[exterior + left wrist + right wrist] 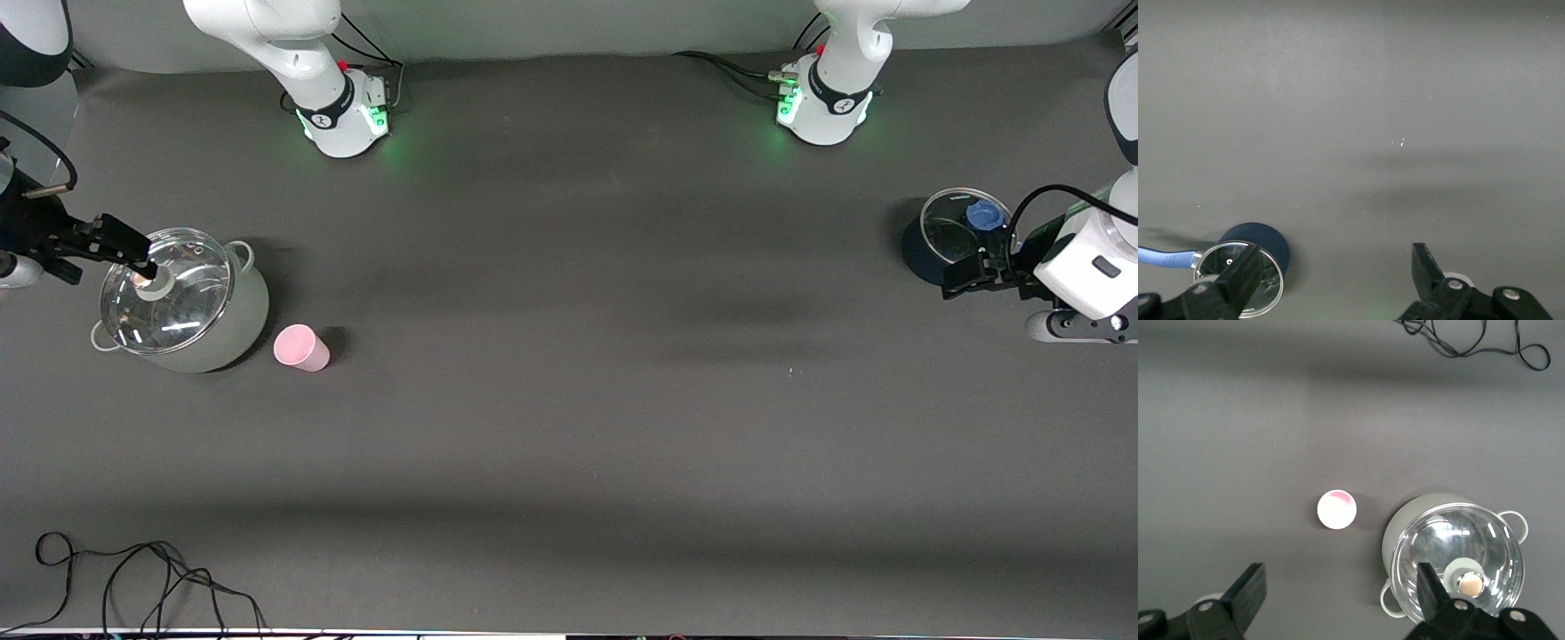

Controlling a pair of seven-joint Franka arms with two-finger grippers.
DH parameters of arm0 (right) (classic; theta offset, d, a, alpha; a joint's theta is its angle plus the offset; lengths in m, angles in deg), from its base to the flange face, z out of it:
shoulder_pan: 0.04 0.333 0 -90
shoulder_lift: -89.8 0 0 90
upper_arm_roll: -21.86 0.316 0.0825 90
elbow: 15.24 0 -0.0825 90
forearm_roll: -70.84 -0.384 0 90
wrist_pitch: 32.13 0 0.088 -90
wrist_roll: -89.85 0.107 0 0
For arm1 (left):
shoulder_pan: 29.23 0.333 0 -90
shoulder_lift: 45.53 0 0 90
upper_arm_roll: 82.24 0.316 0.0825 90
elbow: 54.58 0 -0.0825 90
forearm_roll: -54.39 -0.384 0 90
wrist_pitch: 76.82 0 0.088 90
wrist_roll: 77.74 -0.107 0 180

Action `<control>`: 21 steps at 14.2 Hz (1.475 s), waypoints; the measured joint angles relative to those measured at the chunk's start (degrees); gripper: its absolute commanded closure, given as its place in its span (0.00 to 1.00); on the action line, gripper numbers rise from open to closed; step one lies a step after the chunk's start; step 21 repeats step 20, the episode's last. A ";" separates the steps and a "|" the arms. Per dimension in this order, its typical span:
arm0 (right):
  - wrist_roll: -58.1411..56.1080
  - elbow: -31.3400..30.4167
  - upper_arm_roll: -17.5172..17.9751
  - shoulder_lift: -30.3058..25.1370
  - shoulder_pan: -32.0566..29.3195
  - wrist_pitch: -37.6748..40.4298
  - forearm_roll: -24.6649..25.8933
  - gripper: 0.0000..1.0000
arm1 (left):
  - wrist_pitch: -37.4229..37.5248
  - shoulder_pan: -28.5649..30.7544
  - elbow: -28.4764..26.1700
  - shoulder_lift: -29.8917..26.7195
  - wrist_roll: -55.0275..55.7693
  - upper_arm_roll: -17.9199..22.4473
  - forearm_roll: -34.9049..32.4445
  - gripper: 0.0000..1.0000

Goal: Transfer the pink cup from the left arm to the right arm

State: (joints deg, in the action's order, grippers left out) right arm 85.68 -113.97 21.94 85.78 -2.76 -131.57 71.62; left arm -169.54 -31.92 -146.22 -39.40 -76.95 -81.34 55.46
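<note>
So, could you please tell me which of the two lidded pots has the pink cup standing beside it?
The pale green pot at the right arm's end; the pink cup stands beside it. The dark blue pot has none.

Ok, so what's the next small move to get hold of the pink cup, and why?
Probably slide the right tool from over the pot to over the cup. It is open, the cup stands free beside the pot, and the left tool waits by the blue pan.
</note>
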 measured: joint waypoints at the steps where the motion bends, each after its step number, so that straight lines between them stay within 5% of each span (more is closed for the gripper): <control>1: 0.00 0.91 -0.09 0.54 0.05 -0.27 0.00 0.00 | 0.00 0.00 0.02 0.00 0.00 0.00 0.00 0.00; 21: 0.00 3.00 -0.37 3.44 0.94 0.95 0.00 0.00 | 0.00 0.01 0.14 0.50 0.00 0.00 0.00 0.00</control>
